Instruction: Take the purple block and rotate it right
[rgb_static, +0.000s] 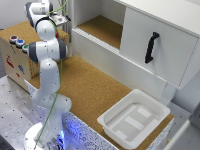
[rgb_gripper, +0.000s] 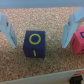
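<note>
In the wrist view the claw (rgb_gripper: 39, 31) is spread wide, its two pale blue fingers (rgb_gripper: 5, 26) standing either side of the purple block (rgb_gripper: 35, 43) without touching it. The block sits on the cork top of the wooden box, a yellow ring and dash on its face. Just beside it, outside one finger, lies a pink block (rgb_gripper: 79, 41). In the exterior view a white tray (rgb_static: 134, 119) rests nearest, and a white cabinet (rgb_static: 150, 37) with a black handle (rgb_static: 151, 47) stands behind.
</note>
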